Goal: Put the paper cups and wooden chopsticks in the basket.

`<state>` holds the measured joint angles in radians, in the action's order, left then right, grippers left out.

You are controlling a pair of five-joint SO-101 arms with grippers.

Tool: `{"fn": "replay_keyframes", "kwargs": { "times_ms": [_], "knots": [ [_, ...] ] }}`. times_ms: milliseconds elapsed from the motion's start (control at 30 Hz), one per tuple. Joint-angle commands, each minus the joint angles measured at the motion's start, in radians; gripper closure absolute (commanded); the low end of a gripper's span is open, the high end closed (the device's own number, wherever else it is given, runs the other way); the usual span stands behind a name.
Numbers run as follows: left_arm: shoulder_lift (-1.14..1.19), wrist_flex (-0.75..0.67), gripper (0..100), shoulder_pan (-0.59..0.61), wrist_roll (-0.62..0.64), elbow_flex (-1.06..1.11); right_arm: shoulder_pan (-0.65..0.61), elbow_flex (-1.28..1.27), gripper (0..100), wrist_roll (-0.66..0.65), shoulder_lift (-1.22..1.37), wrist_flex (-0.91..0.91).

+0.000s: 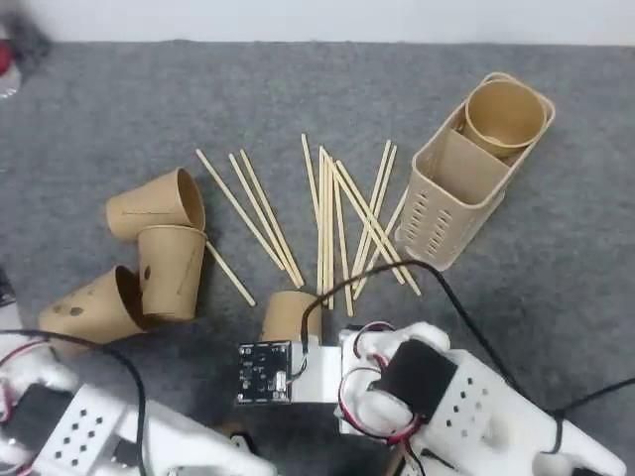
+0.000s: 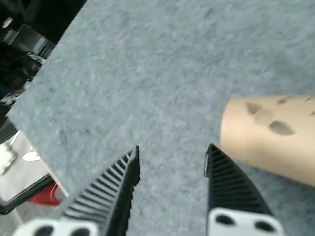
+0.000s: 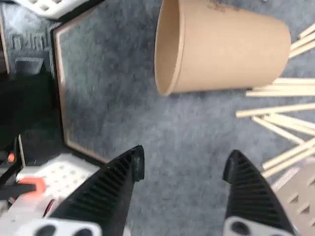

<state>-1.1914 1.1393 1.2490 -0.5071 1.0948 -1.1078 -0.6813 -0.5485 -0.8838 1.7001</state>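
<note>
The basket [image 1: 437,223] stands at the far right of the grey mat [image 1: 556,297], its slotted walls pale beige and a divider splitting it into compartments. One paper cup [image 1: 504,114] sits mouth up in the end compartment farthest from the arms. The wooden chopsticks [image 1: 327,223] lie loose on the mat in a fan at the centre, the rightmost of them reaching the basket's near corner. A cluster of three cups [image 1: 171,270] lies at the left, all tipped on their sides and touching or overlapping one another; the nearest of them is a spotted cup [image 1: 89,309]. A fourth cup [image 1: 288,315] lies on its side near the chopsticks' near ends, partly behind an arm. The left gripper [image 2: 173,150] hangs over bare mat with its fingers spread apart and nothing between them; the spotted cup [image 2: 268,135] lies close to one finger, though whether they touch I cannot tell. The right gripper [image 3: 187,156] is likewise spread wide and grips nothing; the fourth cup [image 3: 221,46] lies on the mat beyond its tips, with chopsticks [image 3: 280,110] beside it.
</note>
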Motion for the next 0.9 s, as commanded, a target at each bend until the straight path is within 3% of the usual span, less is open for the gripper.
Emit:
{"fn": "replay_keyframes", "kwargs": {
  "times_ms": [0, 367, 533, 867],
  "knots": [
    [-0.006, -0.057, 79, 0.031, -0.052, 0.002, -0.012, -0.055, 71.9, 0.018, -0.028, -0.124],
    [-0.006, -0.308, 79, 0.149, -0.101, 0.165, -0.01, -0.23, 71.9, 0.023, -0.027, -0.443],
    [-0.008, -0.322, 79, 0.222, -0.15, 0.213, -0.01, -0.305, 71.9, 0.023, -0.027, -0.527],
    [-0.012, -0.322, 79, 0.218, -0.15, 0.323, -0.004, -0.436, 71.9, 0.018, 0.033, -0.72]
  ]
}}
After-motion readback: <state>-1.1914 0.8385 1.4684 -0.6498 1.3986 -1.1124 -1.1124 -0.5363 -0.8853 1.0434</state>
